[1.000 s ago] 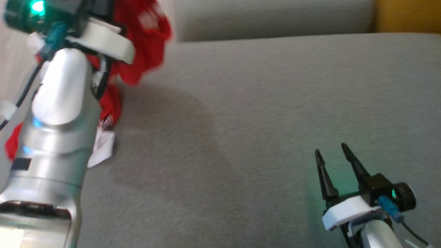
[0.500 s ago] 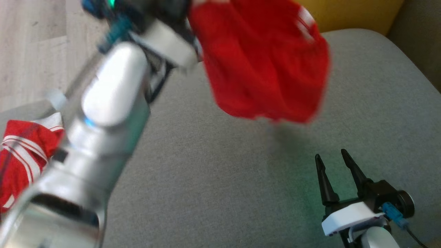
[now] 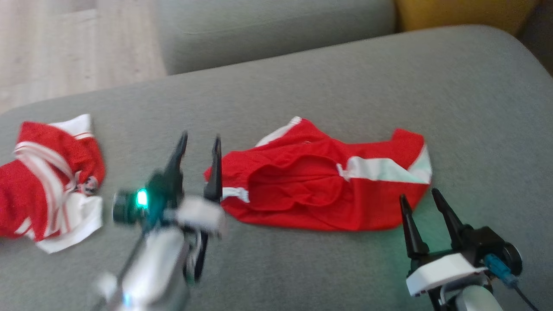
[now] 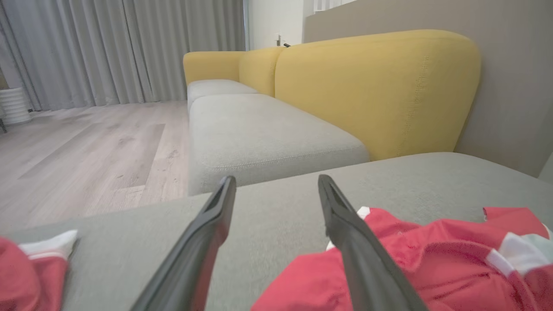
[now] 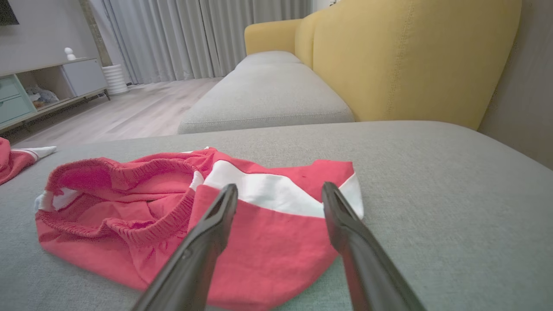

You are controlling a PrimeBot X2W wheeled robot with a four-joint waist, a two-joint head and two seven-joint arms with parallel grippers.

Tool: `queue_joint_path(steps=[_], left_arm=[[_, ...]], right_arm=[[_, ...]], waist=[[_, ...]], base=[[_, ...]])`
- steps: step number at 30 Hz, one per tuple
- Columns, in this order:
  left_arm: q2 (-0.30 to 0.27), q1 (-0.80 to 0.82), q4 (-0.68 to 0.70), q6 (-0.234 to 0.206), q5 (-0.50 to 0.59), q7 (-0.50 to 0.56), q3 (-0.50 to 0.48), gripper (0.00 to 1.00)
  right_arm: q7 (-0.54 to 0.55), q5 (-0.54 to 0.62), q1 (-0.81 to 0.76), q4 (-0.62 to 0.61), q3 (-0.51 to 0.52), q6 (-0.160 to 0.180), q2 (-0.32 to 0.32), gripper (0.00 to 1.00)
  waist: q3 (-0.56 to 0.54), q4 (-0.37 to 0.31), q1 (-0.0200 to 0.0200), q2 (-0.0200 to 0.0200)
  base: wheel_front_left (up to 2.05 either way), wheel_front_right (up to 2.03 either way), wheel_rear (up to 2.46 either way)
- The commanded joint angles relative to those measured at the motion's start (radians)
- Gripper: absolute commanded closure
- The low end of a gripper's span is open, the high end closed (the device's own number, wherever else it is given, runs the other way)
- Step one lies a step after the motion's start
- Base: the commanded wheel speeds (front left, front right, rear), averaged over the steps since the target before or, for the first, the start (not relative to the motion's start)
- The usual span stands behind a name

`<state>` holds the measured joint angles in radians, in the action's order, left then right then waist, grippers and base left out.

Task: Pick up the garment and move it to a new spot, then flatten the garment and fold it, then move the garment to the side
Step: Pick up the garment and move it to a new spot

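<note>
**Left claw.** In the head view the left claw [image 3: 200, 137] sits at centre left of the frame, blurred, with its two dark fingers pointing up the frame. The jaws stand wide apart and nothing is between them. In the left wrist view the fingers [image 4: 345, 224] are likewise spread, with bare grey sofa cushion [image 4: 276, 224] showing in the gap. The finger on the right of that frame overlaps the left edge of the garment; whether it touches the cloth cannot be told.

**Right claw.** The right claw [image 3: 419, 195] is at the lower right of the head view, jaws parted and empty. Its fingertips lie at the lower right edge of the garment. In the right wrist view both fingers rise in front of the cloth; contact cannot be confirmed.

**Garment.** The garment [image 3: 319, 190], red with white bands, lies crumpled and loosely spread on the sofa cushion at the centre of the head view, between the two claws.

**Surroundings.** A second red garment [image 3: 43, 181] with white stripes lies bunched at the left edge of the head view, well apart from the first. A wooden floor [image 3: 65, 43] shows at upper left.
</note>
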<state>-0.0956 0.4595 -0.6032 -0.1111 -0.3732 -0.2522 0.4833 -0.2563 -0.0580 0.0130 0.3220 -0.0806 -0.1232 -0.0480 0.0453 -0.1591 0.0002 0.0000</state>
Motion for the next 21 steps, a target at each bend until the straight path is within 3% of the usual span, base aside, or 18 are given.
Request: queue_joint_path(steps=[1,6,10,21], left_arm=[[-0.001,-0.06,0.075,-0.024,0.027,-0.009,-0.055,0.0],[0.031,-0.287,0.309,-0.052,0.095,-0.009,-0.143,0.0],[0.042,-0.431,0.448,-0.041,0.128,-0.009,-0.18,0.0],[0.045,-0.595,0.546,-0.063,0.204,-0.009,-0.172,0.0]], right_arm=[[-0.006,-0.007,0.012,-0.022,-0.014,-0.008,-0.002,0.0],[-0.006,-0.018,-0.024,-0.033,0.009,-0.008,-0.002,0.0],[-0.006,-0.015,-0.055,-0.042,0.024,-0.008,-0.002,0.0],[-0.006,-0.007,-0.135,-0.074,0.035,-0.008,-0.002,0.0]], waist=[[-0.031,0.048,-0.0002,0.0],[-0.073,0.123,-0.0002,0.0],[-0.108,0.164,-0.0002,0.0],[-0.171,0.195,-0.0002,0.0]], base=[[0.0,0.0,0.0],[0.0,0.0,0.0],[0.0,0.0,0.0],[0.0,0.0,0.0]])
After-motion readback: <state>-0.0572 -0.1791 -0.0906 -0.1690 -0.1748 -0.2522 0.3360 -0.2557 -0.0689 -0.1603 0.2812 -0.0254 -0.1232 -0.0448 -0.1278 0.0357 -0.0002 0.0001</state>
